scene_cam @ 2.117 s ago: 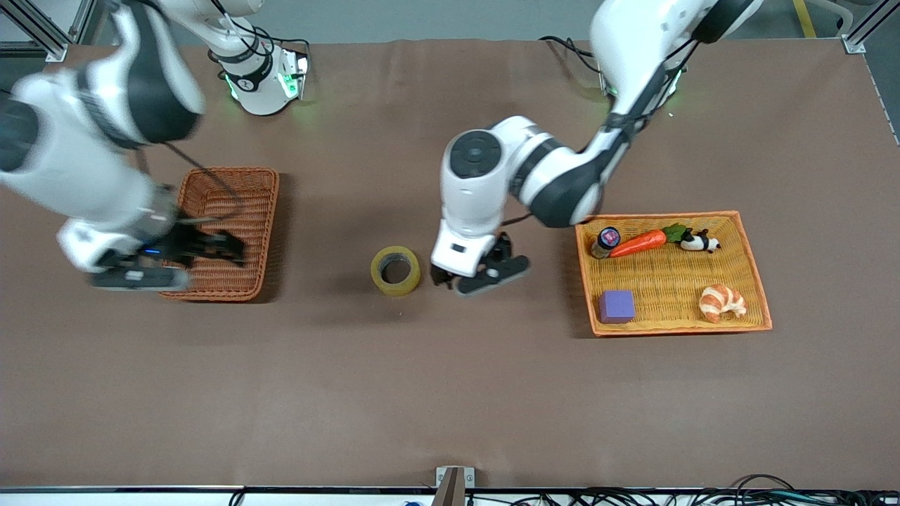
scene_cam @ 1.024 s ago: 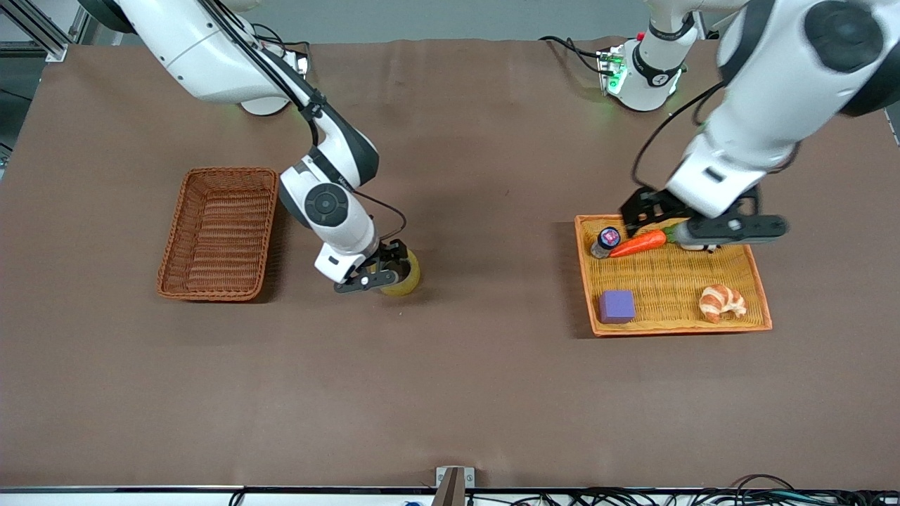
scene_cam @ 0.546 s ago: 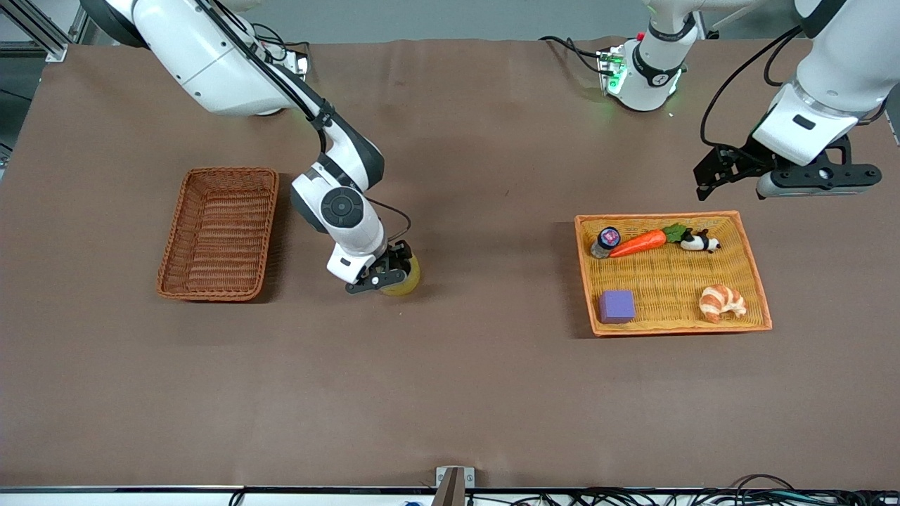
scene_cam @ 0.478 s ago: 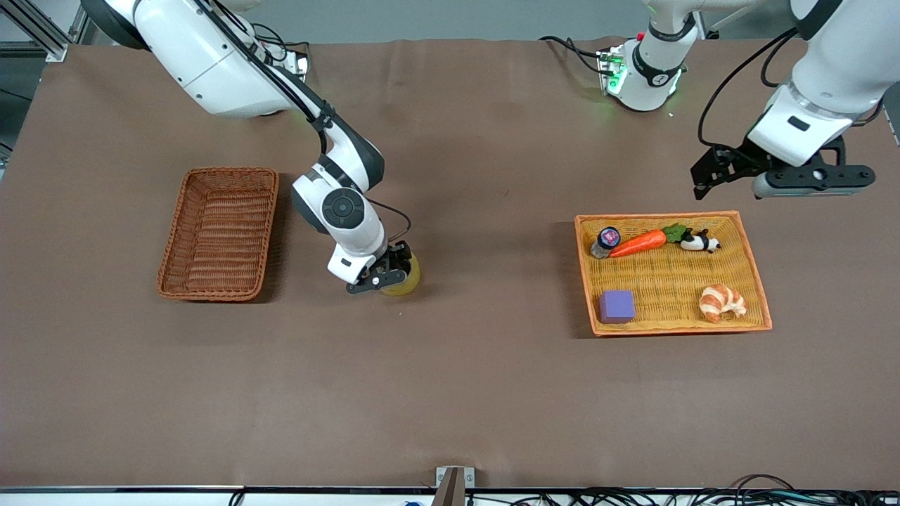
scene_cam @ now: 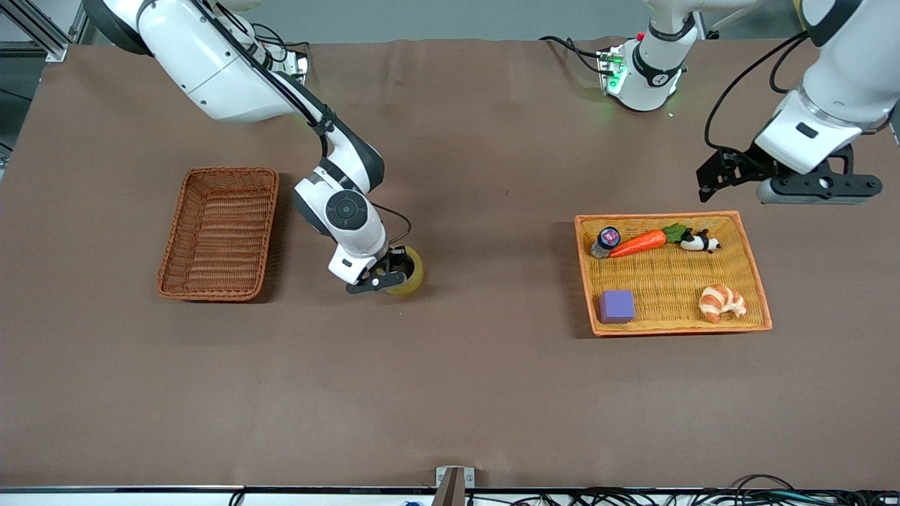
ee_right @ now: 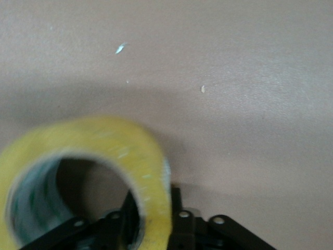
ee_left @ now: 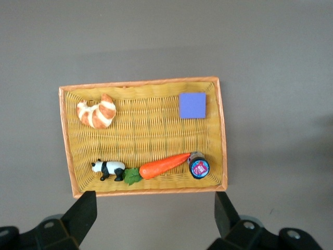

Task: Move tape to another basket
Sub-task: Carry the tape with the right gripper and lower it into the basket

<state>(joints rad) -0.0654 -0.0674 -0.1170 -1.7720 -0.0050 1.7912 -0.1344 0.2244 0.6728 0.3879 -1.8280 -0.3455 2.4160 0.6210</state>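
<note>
The yellowish tape [scene_cam: 413, 275] is on the brown table between the two baskets, tipped on its side. My right gripper [scene_cam: 391, 271] is shut on the wall of the ring. In the right wrist view one finger sits inside the hole of the tape [ee_right: 104, 143] and the other outside, so the right gripper [ee_right: 151, 207] pinches the wall. The dark reddish-brown basket [scene_cam: 219, 232] stands empty toward the right arm's end. My left gripper [scene_cam: 706, 184] hangs open in the air by the orange-yellow tray's edge nearest the bases. Nothing is between the jaws of the left gripper [ee_left: 154, 213].
The orange-yellow woven tray [scene_cam: 675, 277] holds a purple cube [scene_cam: 616, 306], a croissant [scene_cam: 721, 301], a carrot [scene_cam: 638, 242], a toy panda [scene_cam: 699, 242] and a small bottle [scene_cam: 605, 240]. The left wrist view looks down on the tray [ee_left: 145, 133].
The right gripper has shut on the tape's wall, and the roll has tipped a little. The left arm has swung up and away from beside the tape toward its own end.
</note>
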